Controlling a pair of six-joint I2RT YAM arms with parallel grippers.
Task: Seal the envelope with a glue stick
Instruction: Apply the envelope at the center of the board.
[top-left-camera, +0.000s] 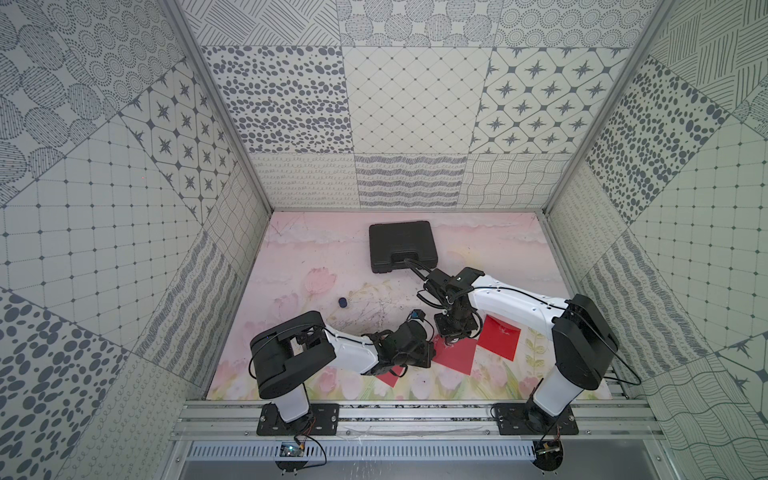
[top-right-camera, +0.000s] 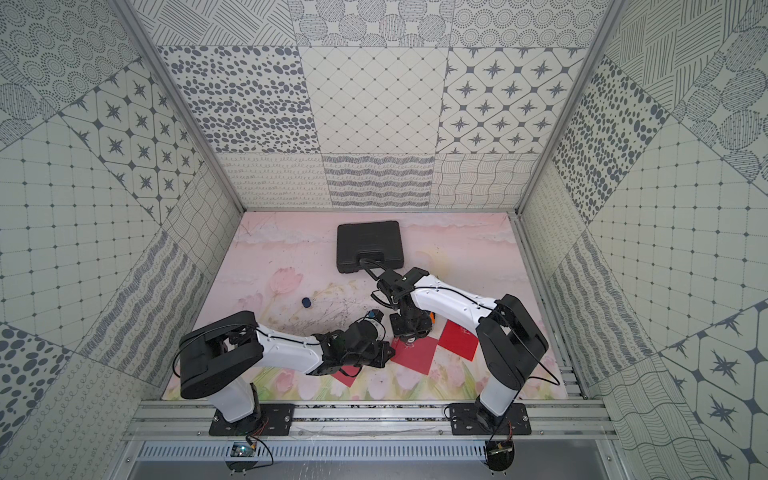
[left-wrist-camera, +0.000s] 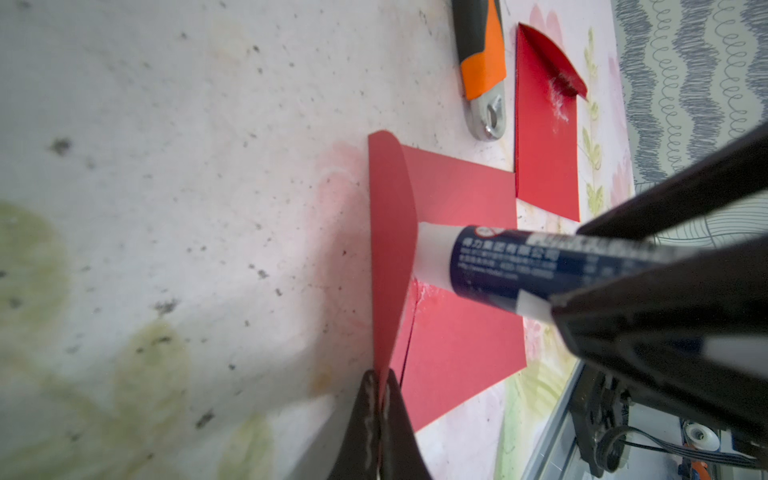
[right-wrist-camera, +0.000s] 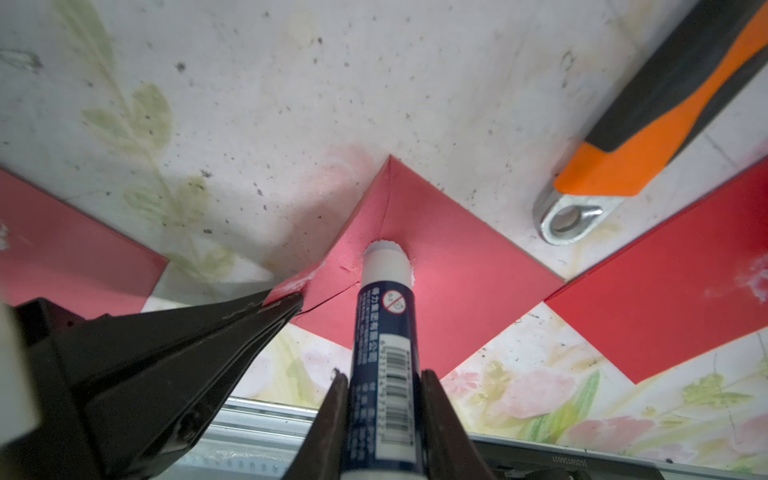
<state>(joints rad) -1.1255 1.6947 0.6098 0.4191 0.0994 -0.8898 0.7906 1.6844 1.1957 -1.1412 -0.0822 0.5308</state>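
Note:
A red envelope (left-wrist-camera: 457, 332) lies flat on the flowered mat, also seen in both top views (top-left-camera: 455, 355) (top-right-camera: 415, 353). Its flap (left-wrist-camera: 390, 249) stands upright, pinched at one end by my left gripper (left-wrist-camera: 380, 390), which is shut on it. My right gripper (right-wrist-camera: 384, 390) is shut on the glue stick (right-wrist-camera: 384, 316), a navy printed tube. The stick's white glue tip (right-wrist-camera: 384, 259) presses on the envelope body just inside the fold, with white smears beside it. The stick's dark blue cap (top-left-camera: 342, 302) lies apart on the mat to the left.
A second red envelope (left-wrist-camera: 546, 137) with glue smears on its flap lies to the right, and a third (top-left-camera: 390, 376) shows under the left arm. An orange-and-black wrench (right-wrist-camera: 665, 124) lies just behind the envelopes. A black case (top-left-camera: 402, 246) sits at the back.

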